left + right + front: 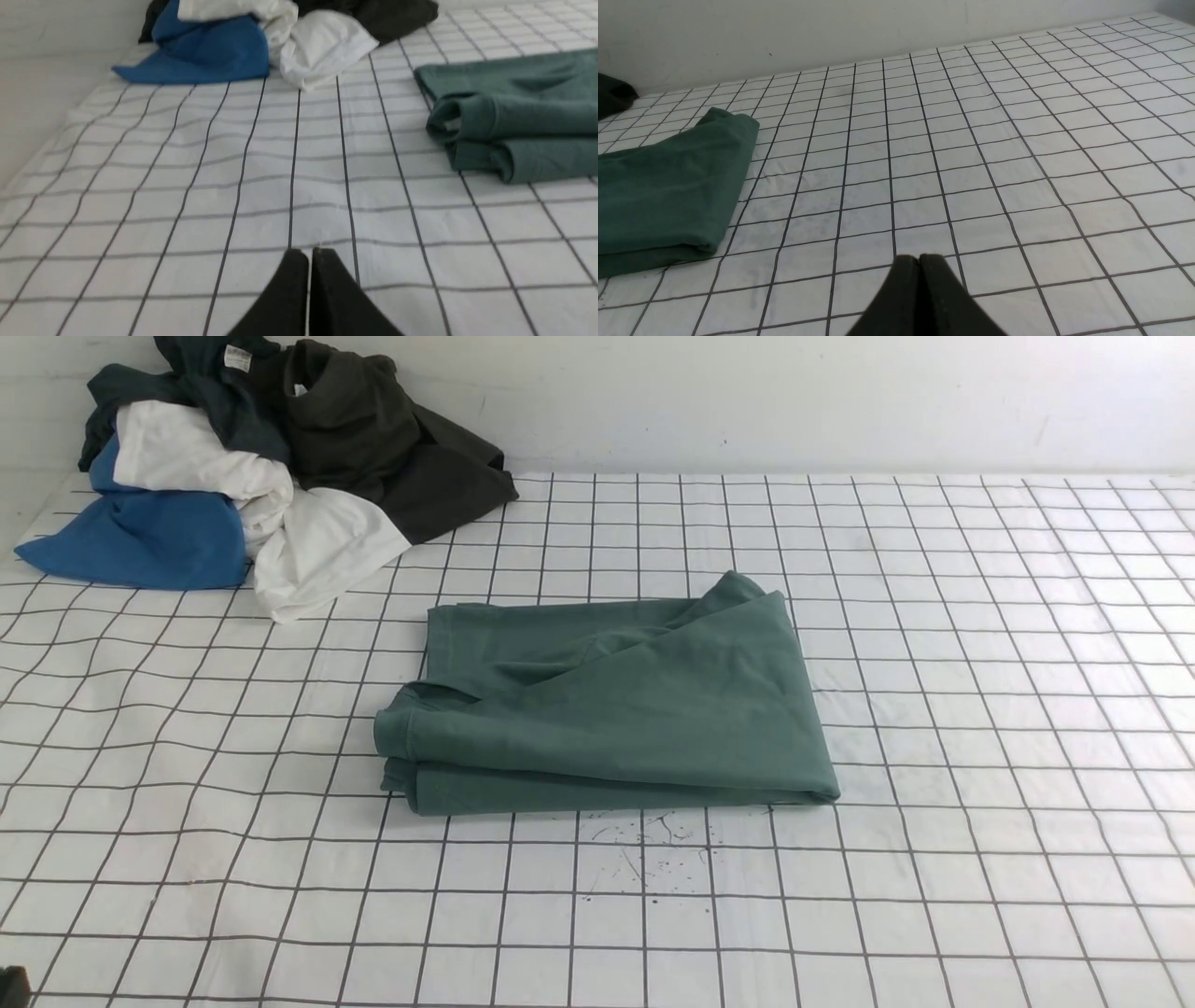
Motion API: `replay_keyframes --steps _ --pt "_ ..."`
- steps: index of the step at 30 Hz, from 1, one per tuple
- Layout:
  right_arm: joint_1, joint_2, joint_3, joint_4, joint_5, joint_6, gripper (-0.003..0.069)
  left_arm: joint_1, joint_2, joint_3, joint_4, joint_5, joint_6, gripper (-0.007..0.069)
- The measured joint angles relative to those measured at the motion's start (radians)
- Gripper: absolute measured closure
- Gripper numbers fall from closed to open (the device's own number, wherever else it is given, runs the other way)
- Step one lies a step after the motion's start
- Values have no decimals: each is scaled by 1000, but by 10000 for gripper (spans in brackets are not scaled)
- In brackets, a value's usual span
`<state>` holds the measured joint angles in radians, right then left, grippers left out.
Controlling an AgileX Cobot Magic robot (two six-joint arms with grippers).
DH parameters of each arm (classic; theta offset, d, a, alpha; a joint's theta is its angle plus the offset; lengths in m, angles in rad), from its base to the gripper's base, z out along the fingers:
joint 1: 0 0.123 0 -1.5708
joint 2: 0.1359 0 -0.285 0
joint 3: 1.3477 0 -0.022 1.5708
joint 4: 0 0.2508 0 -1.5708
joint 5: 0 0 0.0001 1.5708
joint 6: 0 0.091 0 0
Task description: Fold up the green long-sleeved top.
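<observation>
The green long-sleeved top [616, 705] lies folded into a thick rectangle in the middle of the checked table cover, with stacked layers showing along its near edge. The left wrist view shows its folded end [514, 116]; the right wrist view shows its other end [668, 186]. My left gripper [308, 254] is shut with nothing in it, above bare cover well short of the top. My right gripper [919, 259] is also shut and empty, off to the other side of the top. Neither gripper shows in the front view.
A heap of clothes [252, 467] sits at the far left corner: blue cloth [140, 537], white cloth, a dark olive-black garment [392, 448]. A white wall [747, 401] runs behind the table. Dark specks [653, 859] mark the cover just in front of the top.
</observation>
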<state>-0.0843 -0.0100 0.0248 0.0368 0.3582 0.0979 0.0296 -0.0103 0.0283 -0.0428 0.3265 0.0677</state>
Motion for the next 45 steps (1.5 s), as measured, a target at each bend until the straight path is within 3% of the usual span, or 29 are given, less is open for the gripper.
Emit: replay_keyframes --steps 45 --pt "0 0 0 -1 0 0 673 35 0 -2 -1 19 -3 631"
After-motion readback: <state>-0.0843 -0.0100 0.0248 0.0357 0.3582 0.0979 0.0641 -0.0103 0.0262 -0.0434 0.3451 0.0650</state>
